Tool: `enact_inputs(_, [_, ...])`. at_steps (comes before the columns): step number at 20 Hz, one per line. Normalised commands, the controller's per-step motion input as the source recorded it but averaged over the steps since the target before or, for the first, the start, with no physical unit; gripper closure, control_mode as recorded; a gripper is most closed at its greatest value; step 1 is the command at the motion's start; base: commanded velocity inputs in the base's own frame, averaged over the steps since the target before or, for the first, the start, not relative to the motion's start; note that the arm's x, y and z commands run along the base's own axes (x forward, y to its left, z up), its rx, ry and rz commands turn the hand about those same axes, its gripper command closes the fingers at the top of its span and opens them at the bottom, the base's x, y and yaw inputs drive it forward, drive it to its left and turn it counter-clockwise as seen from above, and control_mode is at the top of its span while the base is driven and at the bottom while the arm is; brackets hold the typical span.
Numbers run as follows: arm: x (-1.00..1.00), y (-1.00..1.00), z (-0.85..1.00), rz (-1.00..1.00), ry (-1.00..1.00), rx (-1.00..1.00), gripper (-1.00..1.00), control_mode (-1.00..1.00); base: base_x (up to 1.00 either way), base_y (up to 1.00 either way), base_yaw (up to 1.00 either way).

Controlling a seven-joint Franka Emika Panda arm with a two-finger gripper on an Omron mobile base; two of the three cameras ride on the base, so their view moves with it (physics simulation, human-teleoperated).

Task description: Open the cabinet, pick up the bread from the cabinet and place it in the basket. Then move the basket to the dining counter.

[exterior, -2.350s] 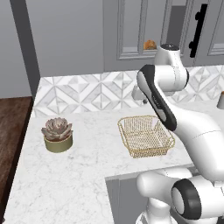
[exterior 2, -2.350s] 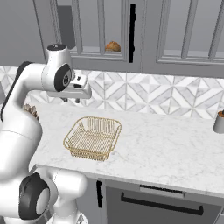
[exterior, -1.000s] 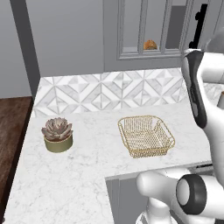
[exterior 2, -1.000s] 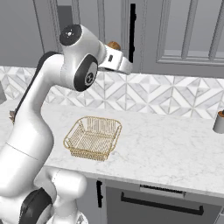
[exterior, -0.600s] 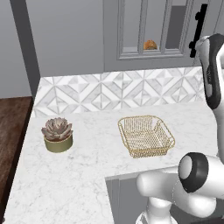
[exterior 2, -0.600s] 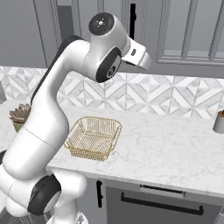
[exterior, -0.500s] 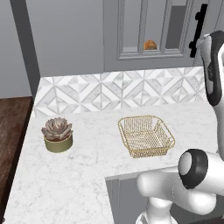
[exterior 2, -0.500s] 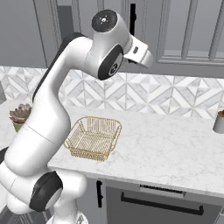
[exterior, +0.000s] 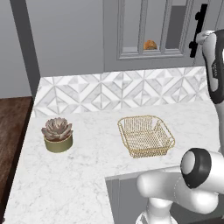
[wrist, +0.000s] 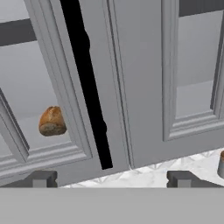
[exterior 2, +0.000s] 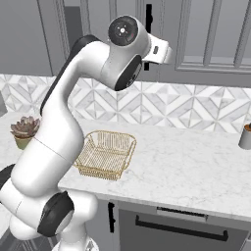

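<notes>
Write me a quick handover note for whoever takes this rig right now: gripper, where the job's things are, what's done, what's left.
Gripper: open, empty, facing the cabinet door, clear of the black handle.
Cabinet: door shut.
Bread: inside on the shelf, behind the glass pane.
Basket: empty on the worktop, right of the potted succulent.
Done: nothing.
Left: grasp the handle, open the door, put the bread in the basket, carry the basket to the dining counter.

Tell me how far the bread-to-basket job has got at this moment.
Nothing is finished. The cabinet door is shut, with the bread behind its glass. The open hand faces the black handle without touching it. The basket sits empty on the worktop; opening, loading and carrying remain.
</notes>
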Motion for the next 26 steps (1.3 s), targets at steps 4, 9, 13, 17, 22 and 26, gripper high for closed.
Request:
enact_inputs(4, [0.37,0.04,0.1,0.02,0.03,-0.06,-1.0,-1.0,0.0,0.0,0.0])
enact_inputs(9, [0.31,0.0,0.01,0.0,0.09,0.0,-1.0,-1.0,0.0,0.0,0.0])
enact_inputs(13, [0.43,0.13,0.01,0.0,0.04,0.0,-1.0,-1.0,0.0,0.0,0.0])
enact_inputs(17, [0.38,0.02,0.01,0.01,0.01,0.0,-1.0,-1.0,0.0,0.0,0.0])
enact_inputs(22, [0.36,0.0,0.0,0.01,0.0,0.0,-1.0,-1.0,0.0,0.0,0.0])
enact_inputs(26, [0.37,0.0,0.0,0.01,0.0,0.0,-1.0,-1.0,0.0,0.0,0.0])
